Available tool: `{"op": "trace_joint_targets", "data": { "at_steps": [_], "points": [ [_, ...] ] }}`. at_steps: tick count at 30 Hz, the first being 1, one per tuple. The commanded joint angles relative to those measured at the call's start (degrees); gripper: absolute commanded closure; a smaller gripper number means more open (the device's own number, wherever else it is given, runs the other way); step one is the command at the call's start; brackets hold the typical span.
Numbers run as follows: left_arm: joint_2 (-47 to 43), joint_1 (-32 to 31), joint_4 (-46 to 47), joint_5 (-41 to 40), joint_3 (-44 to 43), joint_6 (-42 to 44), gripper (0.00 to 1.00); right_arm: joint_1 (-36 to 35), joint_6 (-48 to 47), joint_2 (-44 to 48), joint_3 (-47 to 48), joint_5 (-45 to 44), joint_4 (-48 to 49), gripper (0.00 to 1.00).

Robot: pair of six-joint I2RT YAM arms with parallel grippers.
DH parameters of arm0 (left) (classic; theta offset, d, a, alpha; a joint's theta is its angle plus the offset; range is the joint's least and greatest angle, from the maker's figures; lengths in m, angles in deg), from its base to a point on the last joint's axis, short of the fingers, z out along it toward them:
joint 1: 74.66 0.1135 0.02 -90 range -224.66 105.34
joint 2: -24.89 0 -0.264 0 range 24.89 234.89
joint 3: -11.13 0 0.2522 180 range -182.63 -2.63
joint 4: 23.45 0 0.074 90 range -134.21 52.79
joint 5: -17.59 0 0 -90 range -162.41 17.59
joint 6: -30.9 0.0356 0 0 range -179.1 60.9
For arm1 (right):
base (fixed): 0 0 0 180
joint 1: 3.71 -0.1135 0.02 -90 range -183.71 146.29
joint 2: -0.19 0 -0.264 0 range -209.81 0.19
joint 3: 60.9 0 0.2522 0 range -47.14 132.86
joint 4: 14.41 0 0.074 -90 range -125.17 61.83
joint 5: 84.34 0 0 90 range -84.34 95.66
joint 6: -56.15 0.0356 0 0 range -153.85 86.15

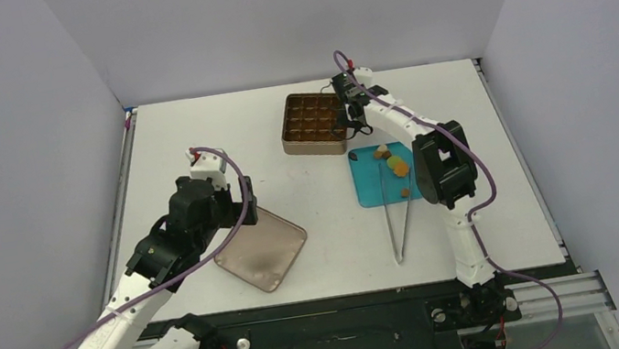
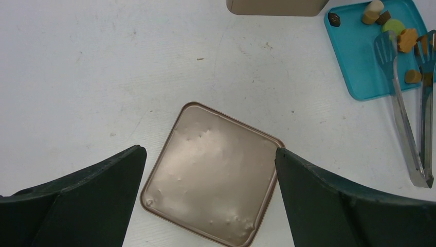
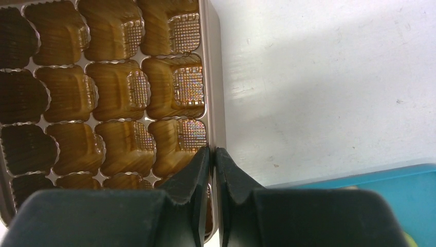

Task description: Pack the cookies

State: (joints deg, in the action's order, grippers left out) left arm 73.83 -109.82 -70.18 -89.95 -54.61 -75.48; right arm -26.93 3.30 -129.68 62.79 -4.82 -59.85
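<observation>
Several small cookies (image 1: pixel 392 162), tan, green, orange and dark, lie on a teal tray (image 1: pixel 372 185); they also show in the left wrist view (image 2: pixel 396 27). The gold tin (image 1: pixel 288 127) with empty moulded compartments stands behind the tray. My right gripper (image 1: pixel 352 122) is shut on the tin's right wall (image 3: pixel 215 77), one finger inside and one outside (image 3: pixel 212 150). My left gripper (image 2: pixel 209 151) is open and empty, hovering over the tin lid (image 2: pixel 213 172), which lies flat on the table.
Long metal tweezers (image 1: pixel 401 221) lie with their tips on the teal tray (image 2: pixel 355 51) and their handle toward the table's near edge (image 2: pixel 406 128). The lid (image 1: pixel 262 251) sits near the front left. Walls enclose the white table.
</observation>
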Motion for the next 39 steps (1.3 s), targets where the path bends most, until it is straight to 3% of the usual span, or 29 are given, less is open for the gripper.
{"op": "trace_joint_targets", "data": {
  "at_steps": [1,6,22,39],
  "points": [
    [-0.10,0.27,1.45,0.49,-0.36,-0.76,0.03,0.08,0.95,-1.23,0.91,1.14,-0.23,0.94],
    [-0.11,0.27,1.44,0.33,-0.34,-0.75,0.03,-0.11,0.82,-0.94,-0.20,1.37,0.07,1.00],
    [-0.26,0.29,1.20,-2.03,-0.23,-0.50,0.03,-5.59,-6.39,5.05,-7.35,3.74,0.32,1.00],
    [-1.56,0.27,2.05,-2.63,0.36,0.44,0.03,-9.12,-11.47,19.71,-28.65,4.87,4.70,1.00]
  ]
}}
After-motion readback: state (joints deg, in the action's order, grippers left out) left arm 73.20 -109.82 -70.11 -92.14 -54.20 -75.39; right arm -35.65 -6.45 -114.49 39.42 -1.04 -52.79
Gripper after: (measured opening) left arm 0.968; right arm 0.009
